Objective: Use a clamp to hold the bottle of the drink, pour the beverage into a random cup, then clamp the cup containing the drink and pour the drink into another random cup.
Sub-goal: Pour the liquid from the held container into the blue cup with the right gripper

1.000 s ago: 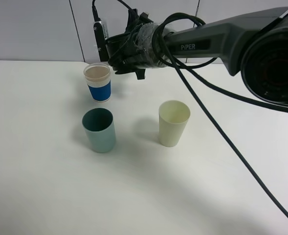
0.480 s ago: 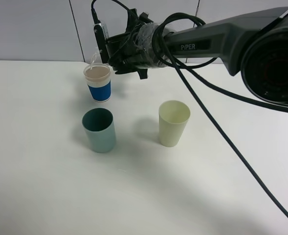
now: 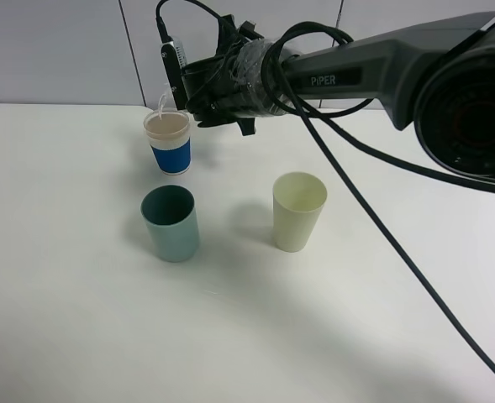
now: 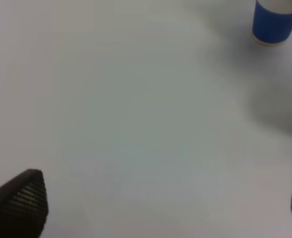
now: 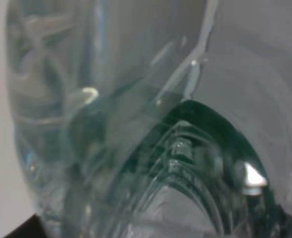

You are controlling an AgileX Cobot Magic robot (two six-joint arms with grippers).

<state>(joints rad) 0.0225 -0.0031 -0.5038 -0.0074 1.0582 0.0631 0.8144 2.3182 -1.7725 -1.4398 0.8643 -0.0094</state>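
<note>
My right gripper [image 3: 198,91] reaches across to the back left, shut on the bottle [image 5: 136,129], which fills the right wrist view as clear plastic with a dark green label. In the high view the hand hides most of the bottle. Only a pale clear tip [image 3: 161,102] pokes out, tilted over the rim of the blue-and-white cup [image 3: 169,141]. I cannot tell whether beverage is running there. The teal cup [image 3: 171,223] stands in front of that cup. My left gripper [image 4: 160,208] is open above bare table, with the blue-and-white cup [image 4: 276,22] far from it.
A pale yellow-green cup [image 3: 298,211] stands to the right of the teal one. The right arm and its black cable [image 3: 381,227] span the back and right of the white table [image 3: 79,319]. A grey wall [image 3: 54,50] lies behind.
The right gripper has turned by the blue-and-white cup, and the bottle's clear tip now shows over the cup's rim. The cups have not moved.
</note>
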